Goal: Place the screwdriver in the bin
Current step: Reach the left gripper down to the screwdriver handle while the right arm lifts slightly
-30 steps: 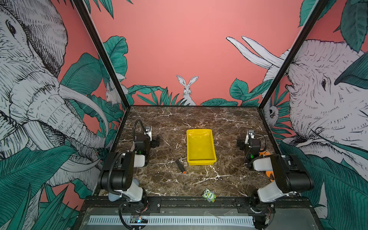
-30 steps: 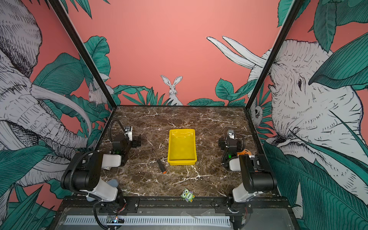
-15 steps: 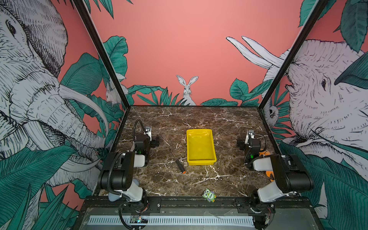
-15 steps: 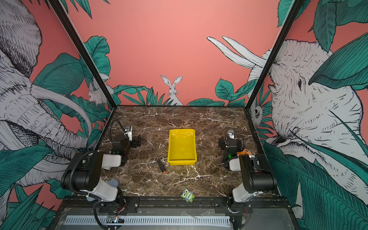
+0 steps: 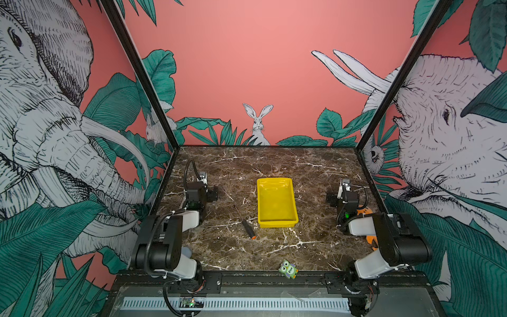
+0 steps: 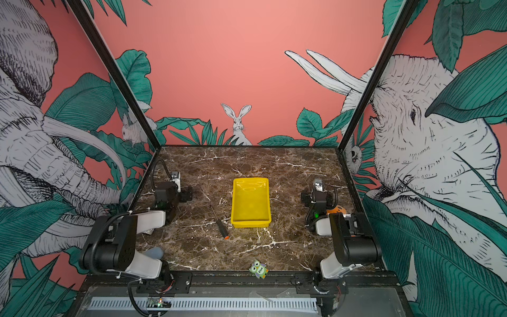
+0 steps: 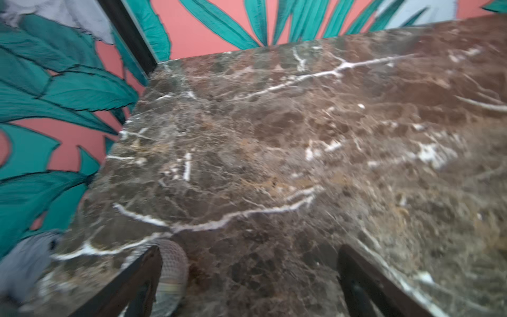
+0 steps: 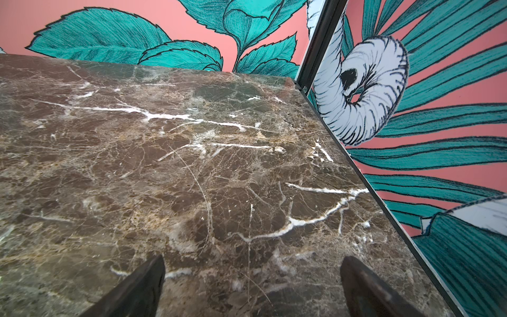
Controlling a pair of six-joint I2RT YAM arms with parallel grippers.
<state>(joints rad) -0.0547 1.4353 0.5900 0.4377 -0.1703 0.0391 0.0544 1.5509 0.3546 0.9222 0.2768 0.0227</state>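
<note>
The screwdriver (image 5: 248,230) (image 6: 221,228) lies flat on the marble in both top views, just left of the bin's near corner, its orange butt toward the front edge. The yellow bin (image 5: 277,222) (image 6: 251,222) stands mid-table with nothing in it. My left gripper (image 5: 203,178) (image 6: 176,179) (image 7: 249,277) rests low at the left side, well left of the screwdriver, open over bare marble. My right gripper (image 5: 345,184) (image 6: 318,184) (image 8: 252,280) rests low at the right side, also open with nothing between its fingers.
A silvery mesh-textured round object (image 7: 172,271) lies right beside one left finger, outside the jaws. A green owl toy (image 5: 288,269) (image 6: 258,269) sits at the front edge. An orange object (image 5: 365,212) lies partly hidden under the right arm. Walls enclose three sides.
</note>
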